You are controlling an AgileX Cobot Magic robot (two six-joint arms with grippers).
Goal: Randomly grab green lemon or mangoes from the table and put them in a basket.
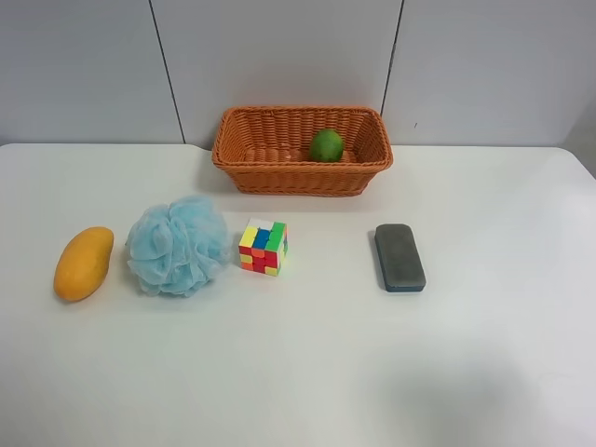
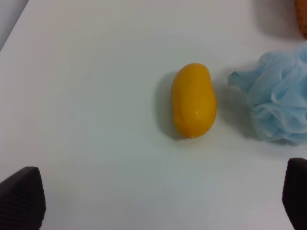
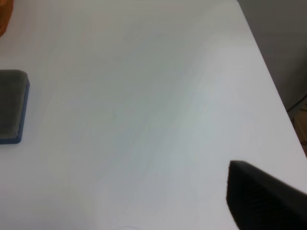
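Note:
The green lemon [image 1: 326,145] lies inside the orange-brown wicker basket [image 1: 298,179] at the back of the white table [image 1: 307,372]. The yellow-orange mango [image 1: 84,264] lies on the table at the exterior high view's left. In the left wrist view the mango [image 2: 193,100] lies ahead of my left gripper [image 2: 158,201], which is open and empty, its two fingertips [image 2: 21,196] wide apart and clear of the fruit. In the right wrist view only one black finger [image 3: 261,199] shows above bare table. Neither arm shows in the exterior high view.
A light blue mesh bath puff [image 1: 177,245] sits right beside the mango, also in the left wrist view [image 2: 280,103]. A colourful puzzle cube [image 1: 263,247] stands mid-table. A dark grey eraser block [image 1: 399,257] lies further right, also in the right wrist view [image 3: 12,105].

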